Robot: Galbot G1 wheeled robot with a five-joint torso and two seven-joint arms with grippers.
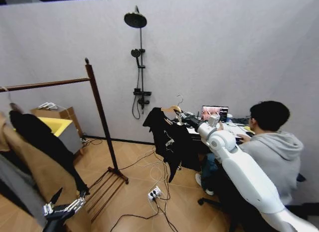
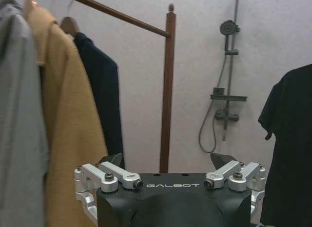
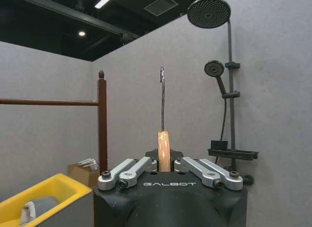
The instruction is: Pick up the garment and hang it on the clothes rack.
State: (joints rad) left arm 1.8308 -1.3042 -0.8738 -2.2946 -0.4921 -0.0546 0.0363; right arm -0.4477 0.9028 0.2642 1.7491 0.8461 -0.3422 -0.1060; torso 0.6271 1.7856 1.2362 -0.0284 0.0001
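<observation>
From the head view, you saw the black short-sleeved T-shirt (image 1: pixel 167 137) hanging off its light wooden hanger (image 1: pixel 171 109), held up in the air by the right pincer (image 1: pixel 182 115), well apart from the tall reddish-brown wooden clothes rack (image 1: pixel 99 112). The shirt drooped in loose folds, one sleeve sticking out toward the rack, with a small patch of white print showing on the front. The white right arm (image 1: pixel 239 167) reached out from the lower right toward the grey wall. On the rack bar hung a long tan coat (image 1: pixel 37 167) and a long-sleeved black jacket (image 1: pixel 42 140). The left pincer (image 1: pixel 62 204) sat low at the bottom left, near the coat's hem, its dark fingertips spread.

In the left wrist view, you saw the left pincer (image 2: pixel 168 161) released, its two dark fingertips well apart with nothing between them. Beyond it stood the rack upright with its knob top, the tan coat and the black jacket beside it, and the black T-shirt (image 2: pixel 290 139) at the far edge, clear of the rack.

In the right wrist view, you saw the right pincer (image 3: pixel 164 156) clenched on the hanger's pale wooden neck (image 3: pixel 164 149), the metal hook (image 3: pixel 162 98) rising straight above it. The rack's upright and bar stood behind, beside a yellow bin (image 3: pixel 46 198).
</observation>
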